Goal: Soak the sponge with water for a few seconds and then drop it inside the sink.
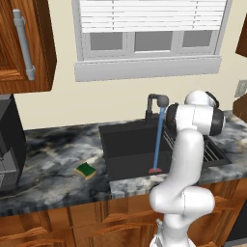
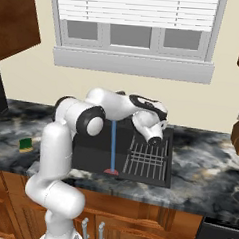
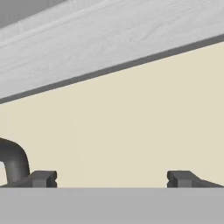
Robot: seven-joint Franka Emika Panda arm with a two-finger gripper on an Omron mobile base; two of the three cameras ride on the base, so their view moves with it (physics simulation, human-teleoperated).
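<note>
One small flat sponge [image 1: 86, 170] with a dark green top and yellow underside lies on the marbled grey stone counter [image 1: 53, 159], left of the dark charcoal rectangular sink [image 1: 126, 144] and apart from it. Thin light-blue water [image 1: 158, 140] falls straight from the black curved faucet [image 1: 155, 103] into the basin. The two-finger gripper [image 3: 111, 178] faces the cream wall [image 3: 131, 127], jaws spread wide, holding nothing.

Marbled grey counter [image 1: 53, 159], sponge [image 1: 86, 170] flat on it, perhaps an appliance [image 1: 9, 144] at left.
</note>
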